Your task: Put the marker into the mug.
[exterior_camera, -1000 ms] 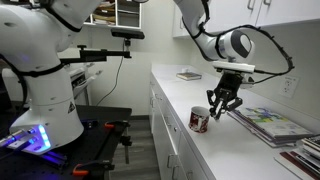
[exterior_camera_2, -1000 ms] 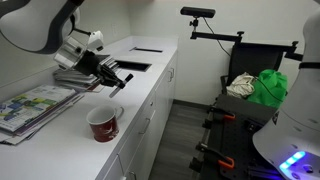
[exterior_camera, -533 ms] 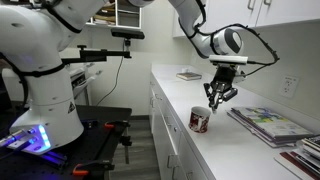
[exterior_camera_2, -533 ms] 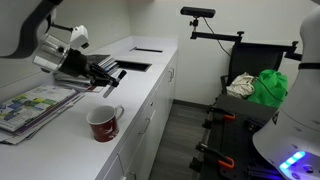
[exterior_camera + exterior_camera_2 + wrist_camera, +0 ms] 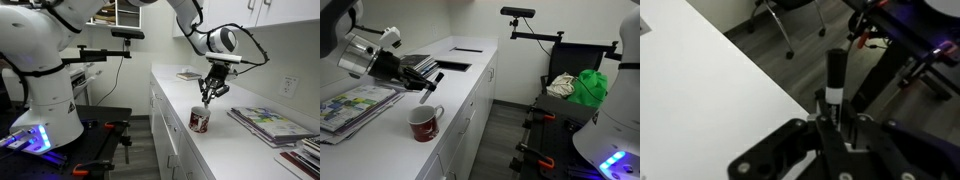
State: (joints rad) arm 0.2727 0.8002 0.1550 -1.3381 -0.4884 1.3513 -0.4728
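The end effector [image 5: 208,92] has swung away from the stacked glossy magazines [image 5: 265,122] to hover over the short dark red mug with white print [image 5: 200,121] on the smooth white table [image 5: 240,150]. It is clamped on the thin black marker with a whitish band [image 5: 836,72], which seems to point at the mug's mouth.

No text, label, brand or number is readable anywhere.

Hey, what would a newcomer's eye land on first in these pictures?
The gripper draws the eye first: its jaws are shut on the marker, held over the mug on the white counter. A stack of magazines lies on the counter beside the mug.
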